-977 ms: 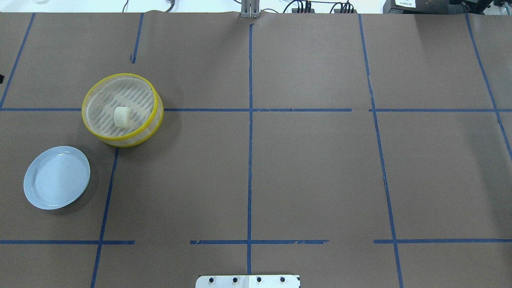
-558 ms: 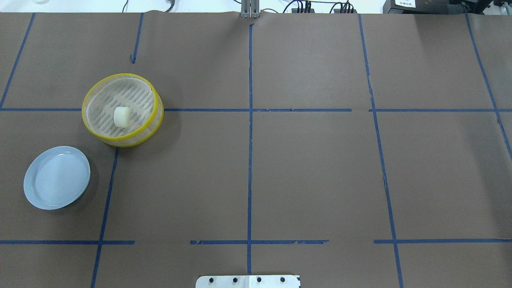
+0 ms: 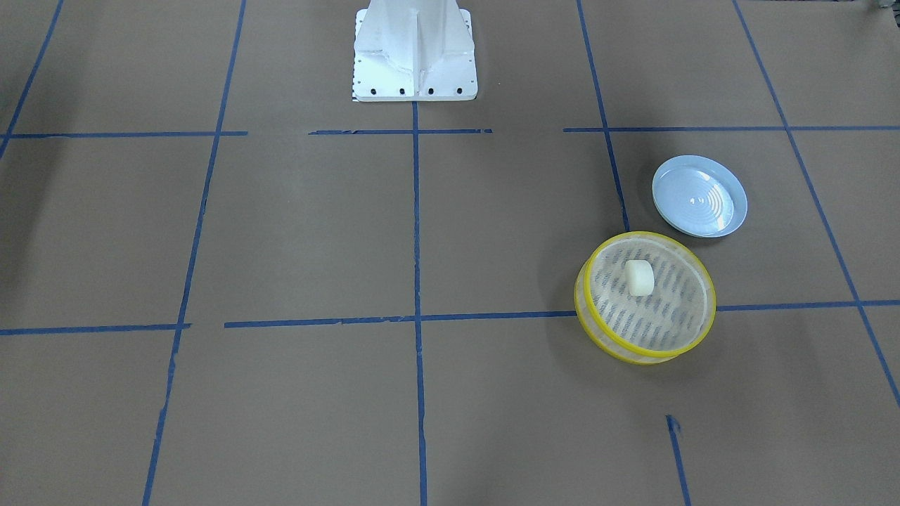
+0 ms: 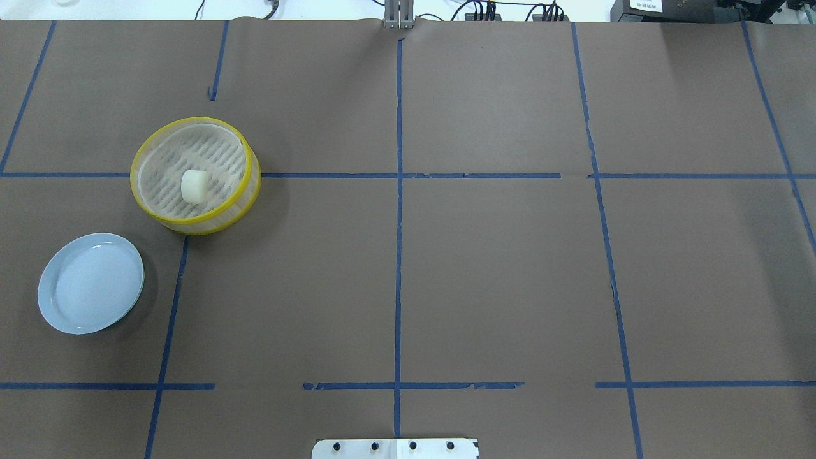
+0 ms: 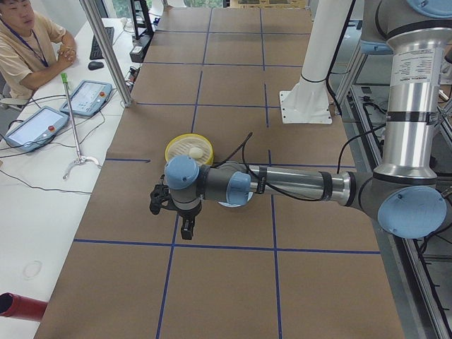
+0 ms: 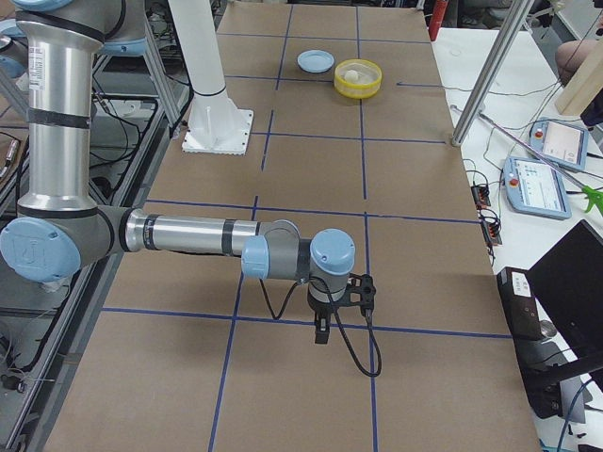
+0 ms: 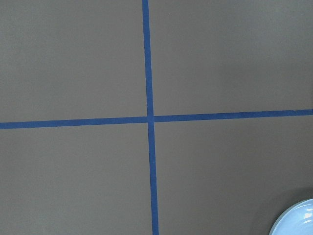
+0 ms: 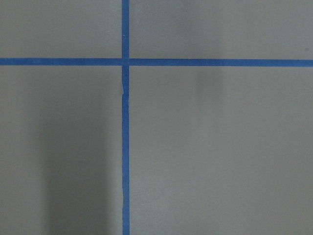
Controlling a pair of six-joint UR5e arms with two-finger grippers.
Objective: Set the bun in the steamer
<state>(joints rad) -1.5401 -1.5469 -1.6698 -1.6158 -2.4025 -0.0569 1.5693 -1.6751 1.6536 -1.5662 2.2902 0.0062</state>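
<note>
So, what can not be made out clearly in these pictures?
Left gripper: seen only in the exterior left view, small; open or shut cannot be told.
Right gripper: only in the exterior right view; same doubt.
Plate: cut off by the left wrist view's corner; mostly behind the left arm in the exterior left view.
Bun: too small in the exterior right view.

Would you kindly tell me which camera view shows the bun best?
The overhead exterior view: the bun sits unobstructed and sharp on the slats of the steamer. The front-facing view shows it about as clearly. Both side views show it small and distant; neither wrist view shows it.
</note>
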